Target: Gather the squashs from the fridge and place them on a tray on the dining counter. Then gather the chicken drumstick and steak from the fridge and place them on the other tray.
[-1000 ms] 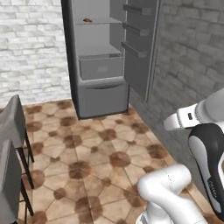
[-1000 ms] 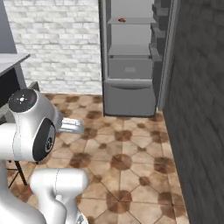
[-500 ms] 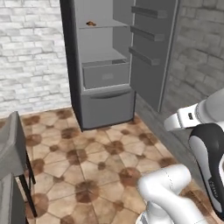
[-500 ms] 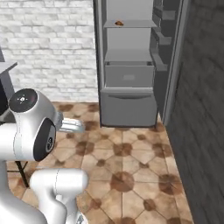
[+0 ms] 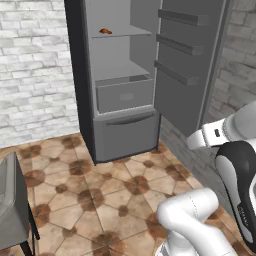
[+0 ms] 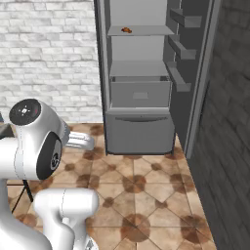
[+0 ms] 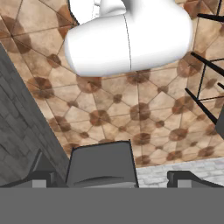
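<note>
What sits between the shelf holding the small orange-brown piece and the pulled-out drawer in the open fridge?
One bare light grey shelf separates the chicken drumstick from the drawer, seen in both base views.

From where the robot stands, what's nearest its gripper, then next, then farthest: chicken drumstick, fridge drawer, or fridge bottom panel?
From the gripper, judged by the right base view:
1. bottom panel, lowest, in front.
2. drawer, just above, set back.
3. chicken drumstick, on the top shelf.

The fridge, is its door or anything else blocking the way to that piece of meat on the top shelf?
Nothing visible blocks it. The fridge stands with its door swung wide to the right, and the orange-brown piece of meat lies exposed on the upper shelf. The tiled floor before the fridge is bare.
</note>
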Tool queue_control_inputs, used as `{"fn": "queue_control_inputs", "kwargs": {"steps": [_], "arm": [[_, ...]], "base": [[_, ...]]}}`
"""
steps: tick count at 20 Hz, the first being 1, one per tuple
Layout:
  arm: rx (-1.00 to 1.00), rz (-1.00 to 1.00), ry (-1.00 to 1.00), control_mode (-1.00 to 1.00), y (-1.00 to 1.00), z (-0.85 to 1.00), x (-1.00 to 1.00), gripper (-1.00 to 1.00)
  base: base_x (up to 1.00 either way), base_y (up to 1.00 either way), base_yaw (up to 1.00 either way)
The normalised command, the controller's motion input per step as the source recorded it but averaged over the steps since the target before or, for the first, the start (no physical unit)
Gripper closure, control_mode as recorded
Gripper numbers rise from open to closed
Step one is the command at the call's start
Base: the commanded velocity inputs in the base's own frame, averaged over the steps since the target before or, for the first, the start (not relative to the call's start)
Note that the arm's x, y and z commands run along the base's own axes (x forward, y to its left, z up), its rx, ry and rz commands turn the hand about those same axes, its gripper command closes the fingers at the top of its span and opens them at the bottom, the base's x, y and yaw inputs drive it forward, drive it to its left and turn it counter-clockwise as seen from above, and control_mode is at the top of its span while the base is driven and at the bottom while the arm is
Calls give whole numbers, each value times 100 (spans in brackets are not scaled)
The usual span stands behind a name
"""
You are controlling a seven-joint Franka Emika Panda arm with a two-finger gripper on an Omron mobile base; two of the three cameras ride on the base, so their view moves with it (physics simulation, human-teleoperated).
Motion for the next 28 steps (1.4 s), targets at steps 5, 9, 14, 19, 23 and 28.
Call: {"fn": "queue_control_inputs", "kwargs": {"steps": [5,9,14,19,23,28], "arm": [[0,0,0,100,0,0,0,-100],[0,0,0,100,0,0,0,-100],[0,0,0,100,0,0,0,-100],[0,0,0,100,0,0,0,-100],[0,0,0,100,0,0,0,-100],[0,0,0,100,0,0,0,-100]], "base": [[68,28,-18],[67,32,-17],[70,28,-15],[70,22,-12],[66,18,-10],[65,8,-6]]}}
